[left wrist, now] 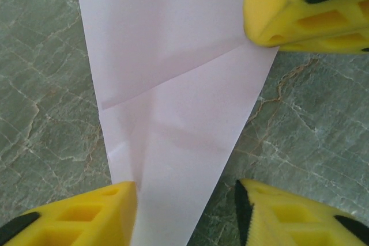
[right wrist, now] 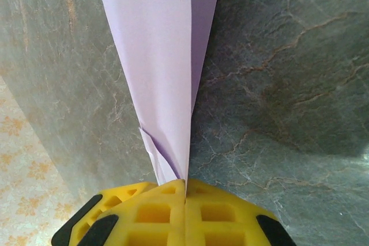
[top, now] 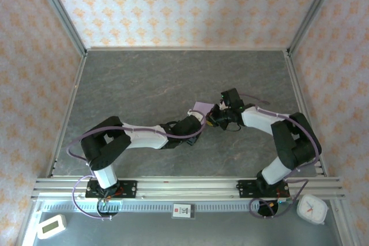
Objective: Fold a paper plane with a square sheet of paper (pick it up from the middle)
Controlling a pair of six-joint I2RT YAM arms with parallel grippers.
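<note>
Folding judged well advanced: the slim, lengthwise-creased lavender paper dart (right wrist: 164, 56) sits mid-table, tip pinched by the clenched right gripper (right wrist: 184, 185), left gripper (left wrist: 183, 187) straddling it unclosed; final creases outstanding.

I count two arms, left arm (top: 144, 135) and right arm (top: 294, 142), two grippers, left gripper (left wrist: 184, 211) and right gripper (right wrist: 184, 188), one paper plane (right wrist: 161, 56), one white clock (top: 312, 208), one small display (top: 52, 226).
</note>
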